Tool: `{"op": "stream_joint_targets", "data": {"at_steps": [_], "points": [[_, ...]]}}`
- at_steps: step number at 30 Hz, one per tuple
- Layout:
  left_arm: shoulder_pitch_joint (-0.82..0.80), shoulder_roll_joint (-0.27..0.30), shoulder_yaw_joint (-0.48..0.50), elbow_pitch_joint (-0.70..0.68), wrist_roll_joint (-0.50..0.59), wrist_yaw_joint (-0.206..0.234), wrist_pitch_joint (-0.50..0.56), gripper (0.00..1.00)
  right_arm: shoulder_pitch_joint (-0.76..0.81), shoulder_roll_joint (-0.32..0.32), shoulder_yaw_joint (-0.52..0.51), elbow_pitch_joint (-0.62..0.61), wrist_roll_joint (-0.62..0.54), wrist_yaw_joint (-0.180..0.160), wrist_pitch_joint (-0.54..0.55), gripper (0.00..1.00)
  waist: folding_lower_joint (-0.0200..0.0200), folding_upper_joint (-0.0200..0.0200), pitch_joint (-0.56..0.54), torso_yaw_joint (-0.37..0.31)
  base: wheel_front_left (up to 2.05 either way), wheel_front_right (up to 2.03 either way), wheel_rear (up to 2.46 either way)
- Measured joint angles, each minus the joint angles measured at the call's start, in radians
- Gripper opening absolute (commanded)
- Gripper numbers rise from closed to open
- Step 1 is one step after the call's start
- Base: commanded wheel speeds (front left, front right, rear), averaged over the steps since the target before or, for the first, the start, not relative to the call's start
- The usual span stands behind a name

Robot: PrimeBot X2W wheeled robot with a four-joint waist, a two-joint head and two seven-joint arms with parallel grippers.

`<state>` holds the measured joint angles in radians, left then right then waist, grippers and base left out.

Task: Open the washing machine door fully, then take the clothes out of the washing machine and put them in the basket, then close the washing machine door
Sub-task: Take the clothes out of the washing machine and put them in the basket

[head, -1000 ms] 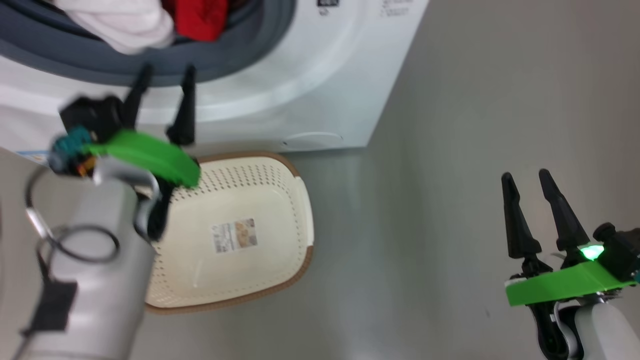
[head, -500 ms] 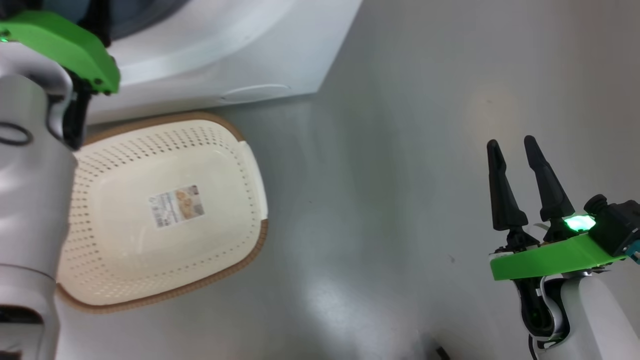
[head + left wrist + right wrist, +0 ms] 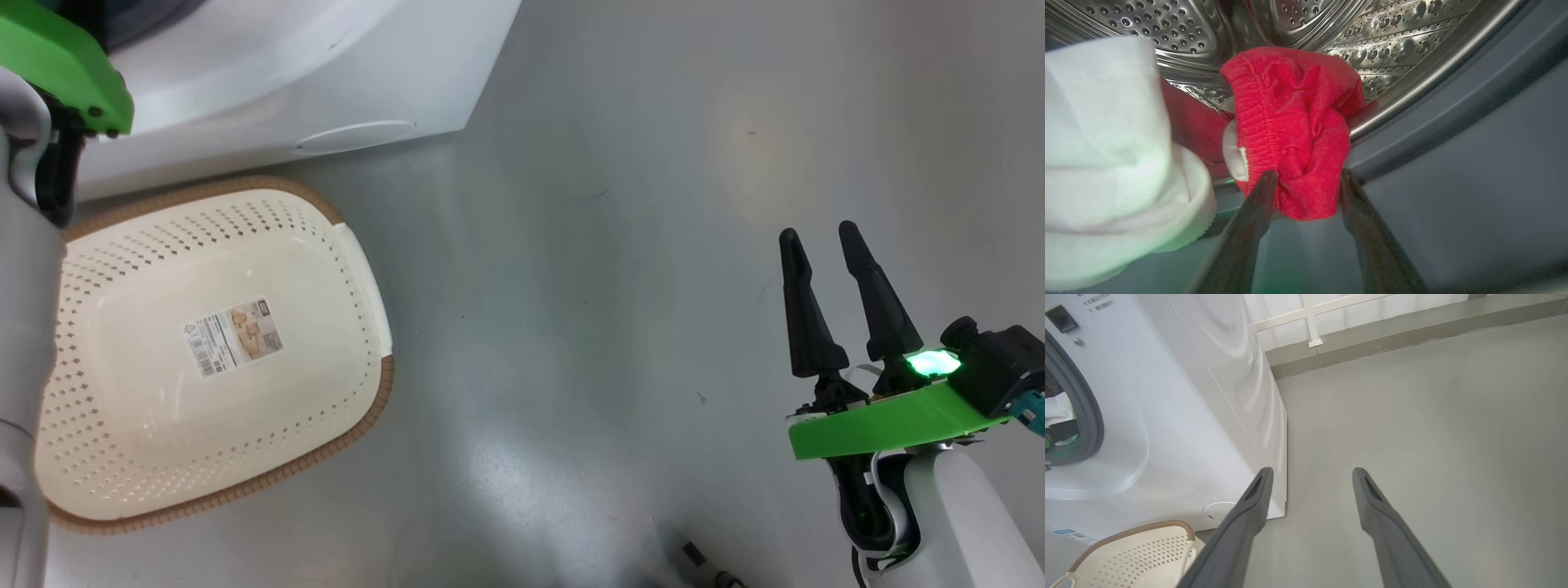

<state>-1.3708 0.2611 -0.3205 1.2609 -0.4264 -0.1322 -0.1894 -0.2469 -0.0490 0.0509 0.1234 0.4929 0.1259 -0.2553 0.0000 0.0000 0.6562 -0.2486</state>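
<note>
– Clothes (image 3: 1294, 130) first: how many did you count, and where were they?

– Two pieces I could tell apart, both inside the washing machine (image 3: 269, 73), at the mouth of its steel drum (image 3: 1331, 24). One was a bunched red garment with white trim, lying against the grey seal (image 3: 1453, 143). The other was a white cloth (image 3: 1106, 155) beside it. A patch of red showed behind the white one, and I couldn't tell whether it was a third piece.

– And your left gripper (image 3: 1307, 173)?

– I had it at the drum opening. Its two fingers stood apart, one on each side of the red garment's lower fold, with the tips against the fabric. Whether they were pinching it, I couldn't tell.

– The right one?

– My right gripper (image 3: 818, 230) hung over the grey floor (image 3: 612, 327), well apart from the machine. Its two fingers were spread, with nothing between them.

– How many baskets?

– One basket (image 3: 382, 388), cream with a brown rim, on the floor just in front of the machine. I saw one sticker (image 3: 233, 336) on its bare bottom. From the head camera, my pale left forearm (image 3: 24, 327) covered its left edge.
</note>
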Motion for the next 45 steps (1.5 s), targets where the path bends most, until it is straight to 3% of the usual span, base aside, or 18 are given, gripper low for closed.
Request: {"op": "stream_joint_targets", "data": {"at_steps": [1, 4, 6, 16, 24, 36, 45], "points": [[-0.001, 0.0, -0.005, 0.003, -0.001, 0.0, 0.0, 0.42, 0.0, 0.0, 0.0, -0.001, 0.0, 0.0, 0.0, 1.0, 0.0, 0.0, -0.001, 0.0, 0.0, 0.0, 0.0], [-0.001, -0.001, -0.013, 0.014, -0.001, 0.0, 0.0, 0.08, 0.0, 0.0, 0.0, -0.003, 0.0, 0.0, 0.0, 1.0, 0.0, 0.0, -0.004, 0.0, 0.0, 0.0, 0.0], [-0.001, -0.002, -0.016, 0.02, -0.005, 0.0, -0.003, 0.0, 0.0, 0.0, -0.001, -0.004, 0.0, 0.0, 0.0, 1.0, 0.0, 0.0, -0.008, 0.003, 0.0, 0.0, 0.0], [0.042, -0.023, -0.007, -0.012, -0.033, 0.002, -0.06, 0.0, 0.003, 0.001, -0.018, -0.004, -0.011, 0.0, 0.0, 1.0, 0.0, 0.0, -0.046, 0.041, 0.0, 0.0, 0.0], [0.283, -0.037, 0.139, -0.383, -0.007, 0.04, -0.061, 0.0, 0.029, -0.007, -0.043, -0.002, -0.02, 0.0, 0.0, 1.0, 0.0, 0.0, -0.1, 0.091, 0.0, 0.0, 0.0], [0.62, -0.191, 0.351, -0.819, 0.129, 0.008, -0.067, 0.0, 0.066, -0.032, -0.071, 0.001, -0.021, 0.0, 0.0, 1.0, 0.0, 0.0, -0.176, 0.177, 0.0, 0.0, 0.0], [0.808, -0.227, 0.379, -1.082, 0.163, 0.007, -0.067, 0.0, 0.082, -0.035, -0.076, 0.002, -0.027, 0.0, 0.0, 1.0, 0.0, 0.0, -0.215, 0.208, 0.0, 0.0, 0.0]]}}
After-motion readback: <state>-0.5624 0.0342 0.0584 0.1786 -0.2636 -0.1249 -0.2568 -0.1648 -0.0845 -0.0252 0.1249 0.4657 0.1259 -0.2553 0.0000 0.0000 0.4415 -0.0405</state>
